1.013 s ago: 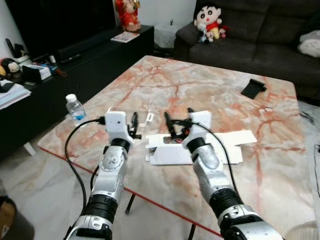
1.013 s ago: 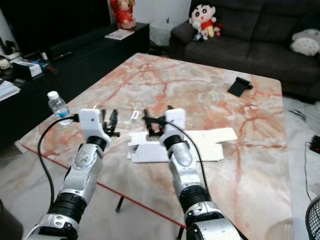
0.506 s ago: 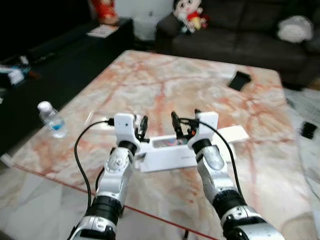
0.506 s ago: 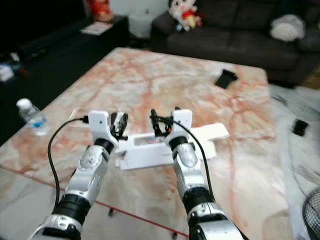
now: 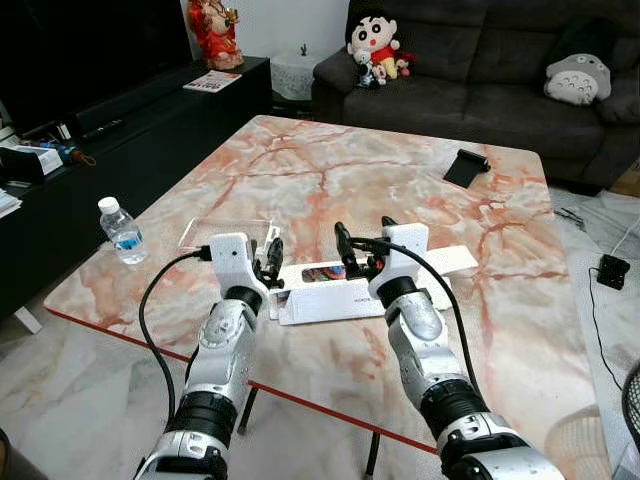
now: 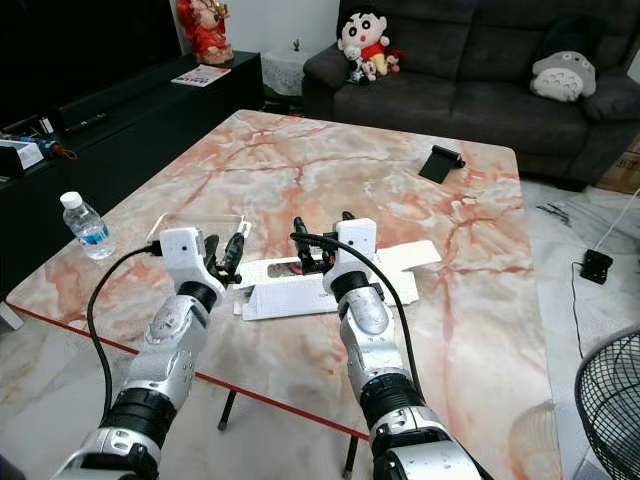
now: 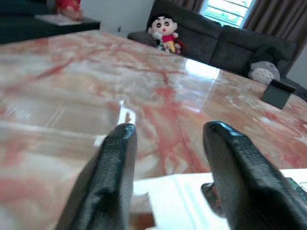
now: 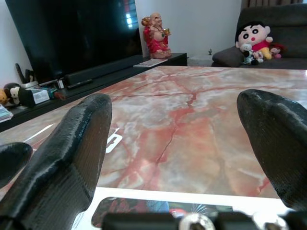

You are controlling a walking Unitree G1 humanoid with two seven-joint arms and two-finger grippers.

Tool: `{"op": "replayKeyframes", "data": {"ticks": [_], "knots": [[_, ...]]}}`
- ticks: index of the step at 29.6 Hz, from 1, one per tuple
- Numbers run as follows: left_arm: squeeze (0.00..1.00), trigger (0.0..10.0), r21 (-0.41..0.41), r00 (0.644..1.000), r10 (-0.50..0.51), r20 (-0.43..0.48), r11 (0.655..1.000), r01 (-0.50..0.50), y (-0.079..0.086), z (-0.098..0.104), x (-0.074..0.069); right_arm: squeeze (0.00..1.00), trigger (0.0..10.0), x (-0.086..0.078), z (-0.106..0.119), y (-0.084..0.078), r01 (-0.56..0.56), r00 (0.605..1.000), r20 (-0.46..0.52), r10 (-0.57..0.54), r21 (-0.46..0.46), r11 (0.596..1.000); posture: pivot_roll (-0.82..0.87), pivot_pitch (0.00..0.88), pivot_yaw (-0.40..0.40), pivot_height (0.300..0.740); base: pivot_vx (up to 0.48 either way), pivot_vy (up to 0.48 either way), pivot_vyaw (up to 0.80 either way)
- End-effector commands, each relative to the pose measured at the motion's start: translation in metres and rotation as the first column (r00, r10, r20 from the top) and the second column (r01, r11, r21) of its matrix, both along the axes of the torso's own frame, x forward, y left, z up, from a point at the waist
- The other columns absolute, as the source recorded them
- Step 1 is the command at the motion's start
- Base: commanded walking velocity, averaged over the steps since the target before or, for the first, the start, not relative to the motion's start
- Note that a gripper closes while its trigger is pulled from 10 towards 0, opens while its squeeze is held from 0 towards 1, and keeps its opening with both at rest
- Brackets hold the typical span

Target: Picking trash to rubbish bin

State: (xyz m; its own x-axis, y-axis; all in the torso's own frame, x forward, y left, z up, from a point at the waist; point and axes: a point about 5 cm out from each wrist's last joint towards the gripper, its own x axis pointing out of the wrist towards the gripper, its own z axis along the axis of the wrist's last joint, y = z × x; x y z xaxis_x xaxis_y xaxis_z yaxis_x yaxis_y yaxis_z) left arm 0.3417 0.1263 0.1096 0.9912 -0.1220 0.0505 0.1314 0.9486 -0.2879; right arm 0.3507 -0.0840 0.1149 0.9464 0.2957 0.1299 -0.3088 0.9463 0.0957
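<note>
The flat white box [image 5: 345, 296] lies on the surface [image 5: 330, 190] near its front edge, long axis running left to right, directly under and just ahead of both hands. The right hand [image 5: 362, 244] hovers over its middle and the left hand [image 5: 271, 262] at its left end, both spread and empty, so either is near. The right wrist view shows the box's printed window between the fingers [image 8: 67, 158]; the eye views place a bottle [image 5: 123, 230] well off left.
</note>
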Motion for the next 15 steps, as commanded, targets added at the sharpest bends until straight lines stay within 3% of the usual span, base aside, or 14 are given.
{"op": "replayKeyframes", "data": {"ticks": [1, 5, 9, 15], "knots": [[1.0, 10.0, 0.0, 0.999, 0.008, -0.031, 1.0, -0.008, 0.007, -0.005, -0.001, 0.0, 10.0, 0.001, 0.001, 0.004, -0.013, 1.0, -0.004, 0.013, -0.008, 1.0, 0.0, 0.0, -0.028, 0.74, 0.0, 0.0, 0.0], [1.0, 10.0, -0.032, 0.997, 0.055, -0.054, 0.998, -0.057, 0.019, -0.008, -0.001, 0.0, 10.0, 0.0, 0.0, 0.005, -0.017, 1.0, -0.007, 0.017, -0.008, 1.0, 0.0, 0.0, -0.034, 0.74, 0.0, 0.0, 0.0], [1.0, 10.0, -0.128, 0.992, 0.101, -0.079, 0.986, -0.111, 0.032, -0.01, -0.003, 0.0, 10.0, -0.001, -0.002, 0.006, -0.025, 1.0, -0.013, 0.025, -0.013, 1.0, 0.0, 0.0, -0.039, 0.74, 0.0, 0.0, 0.0], [1.0, 10.0, -0.279, 0.991, 0.031, -0.131, 0.958, -0.067, 0.029, -0.018, -0.005, 0.0, 10.0, 0.001, 0.0, 0.004, -0.023, 1.0, -0.012, 0.023, -0.02, 1.0, 0.0, 0.0, -0.041, 0.74, 0.0, 0.0, 0.0]]}}
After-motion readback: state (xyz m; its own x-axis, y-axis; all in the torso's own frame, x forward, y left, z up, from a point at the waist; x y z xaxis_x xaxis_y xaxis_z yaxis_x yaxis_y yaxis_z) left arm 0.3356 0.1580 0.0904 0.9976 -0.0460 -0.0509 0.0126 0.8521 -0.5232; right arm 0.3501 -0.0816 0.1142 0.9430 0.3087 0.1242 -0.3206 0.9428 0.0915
